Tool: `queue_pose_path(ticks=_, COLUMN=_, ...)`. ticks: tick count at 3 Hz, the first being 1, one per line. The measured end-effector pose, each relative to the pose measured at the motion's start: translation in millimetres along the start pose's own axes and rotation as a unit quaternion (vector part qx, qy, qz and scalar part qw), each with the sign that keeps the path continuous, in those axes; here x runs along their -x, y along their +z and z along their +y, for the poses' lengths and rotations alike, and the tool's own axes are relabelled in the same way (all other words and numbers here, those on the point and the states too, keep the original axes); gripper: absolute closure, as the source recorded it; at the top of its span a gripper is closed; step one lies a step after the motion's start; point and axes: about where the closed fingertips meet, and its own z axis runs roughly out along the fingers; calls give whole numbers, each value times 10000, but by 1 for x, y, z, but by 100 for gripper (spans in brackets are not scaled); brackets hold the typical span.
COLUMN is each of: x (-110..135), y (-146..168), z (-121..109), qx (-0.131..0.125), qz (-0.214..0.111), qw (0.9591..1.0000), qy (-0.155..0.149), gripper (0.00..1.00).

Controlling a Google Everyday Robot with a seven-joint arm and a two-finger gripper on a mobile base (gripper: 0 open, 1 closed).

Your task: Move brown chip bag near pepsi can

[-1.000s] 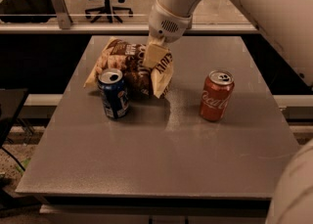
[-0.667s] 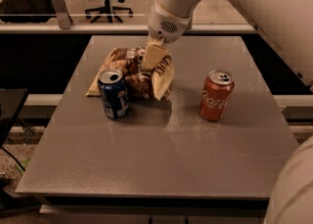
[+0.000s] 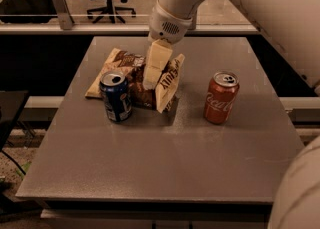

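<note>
- The pincer (image 3: 152,70) has opened fully at the brown chip bag (image 3: 125,63); the bag lies on the tabletop (image 3: 175,163), just behind the pepsi can (image 3: 116,97).
- The pincer is open at the bag's fold.
- Risk: if it lifts while the bag still clings to it, the bag drags away, or it tips the can.

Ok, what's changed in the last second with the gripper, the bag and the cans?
Mainly the gripper. The gripper has opened fully behind the blue Pepsi can, and the upturned right end of the crinkly dark brown chip bag is about as high as before. The bag's fold was let go. Both that can and the red Coca-Cola can stayed put.
</note>
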Motion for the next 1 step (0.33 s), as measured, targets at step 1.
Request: queue_pose_path(ticks=1, x=0, y=0, z=0, qx=0, qz=0, qw=10000, qy=0, gripper=0)
